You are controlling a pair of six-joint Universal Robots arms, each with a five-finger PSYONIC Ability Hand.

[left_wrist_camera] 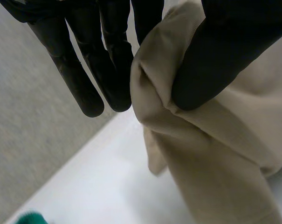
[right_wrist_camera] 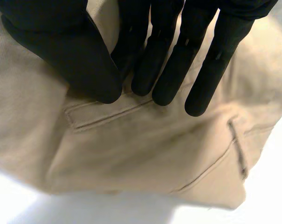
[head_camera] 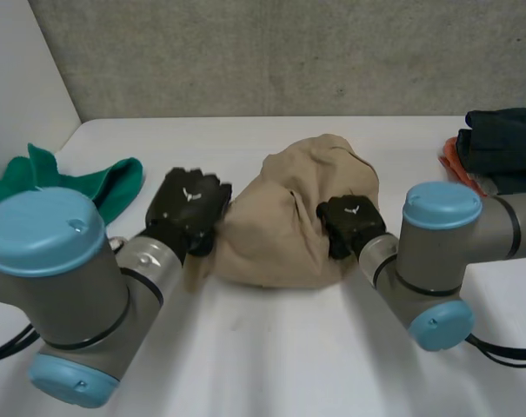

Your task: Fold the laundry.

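Heaped tan cloth (head_camera: 280, 217), left hand (head_camera: 189, 204) and right hand (head_camera: 349, 221) fingers clamped on opposite sides

Near side of the table (head_camera: 271, 365), in front of the tan garment (head_camera: 289, 234): bare white, open between the two arms. The strip behind the garment, up to the grey wall (head_camera: 289, 52), is also bare.

Left: a green cloth (head_camera: 115, 182) lies near the left hand (head_camera: 189, 204) — only a narrow bare gap between them.

Right: a dark garment pile (head_camera: 502, 148) on an orange item (head_camera: 454, 161) sits at the table's far right, well apart from the right hand (head_camera: 349, 224); the right arm (head_camera: 436, 252) crosses in front of it.

Middle: the bunched garment fills the space between the hands — each pinches a fold of it.
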